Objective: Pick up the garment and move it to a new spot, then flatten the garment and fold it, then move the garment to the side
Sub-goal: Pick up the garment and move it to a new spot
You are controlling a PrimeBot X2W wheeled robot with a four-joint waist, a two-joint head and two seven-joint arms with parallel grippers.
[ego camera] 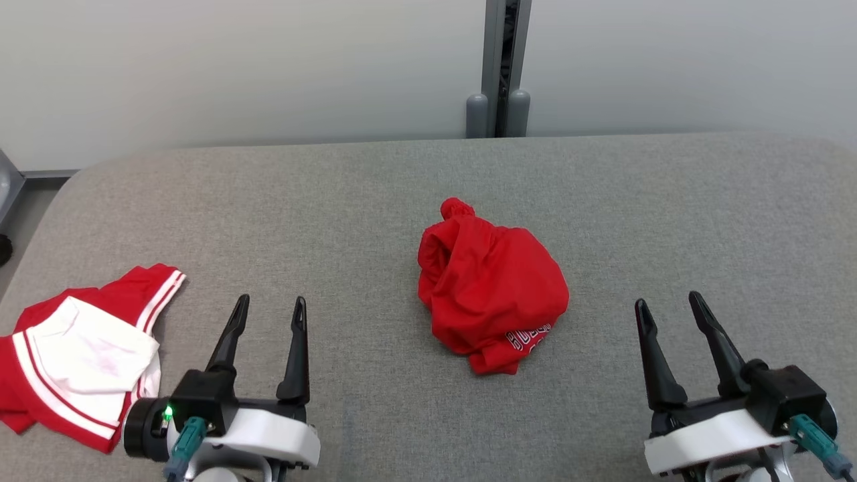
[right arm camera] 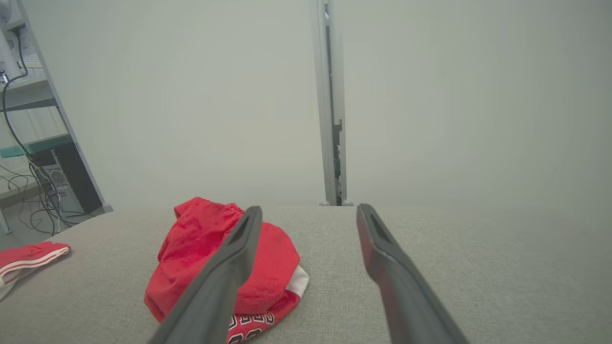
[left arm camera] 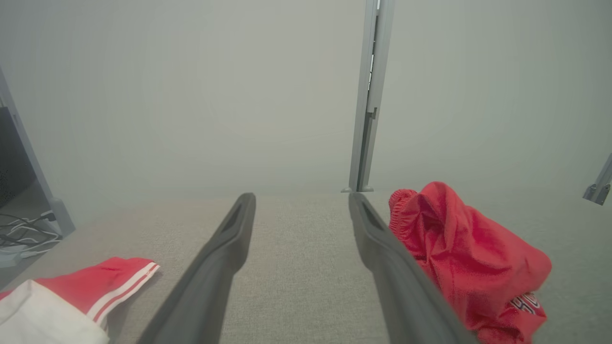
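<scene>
Nearest us, our left gripper [ego camera: 271, 299] and right gripper [ego camera: 668, 298] hover low at either side, fingers spread wide, pointing forward and holding nothing. Between and just beyond them, the crumpled red garment [ego camera: 492, 294] lies mid-table [ego camera: 335, 201], apart from both. A red-and-white garment [ego camera: 80, 355] lies beside our left gripper.

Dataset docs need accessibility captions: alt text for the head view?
A crumpled red garment lies bunched in the middle of a grey fabric surface. The left tool and right tool are open at the near edge on either side of it, holding nothing. A second, red-and-white garment lies at the near left.
</scene>
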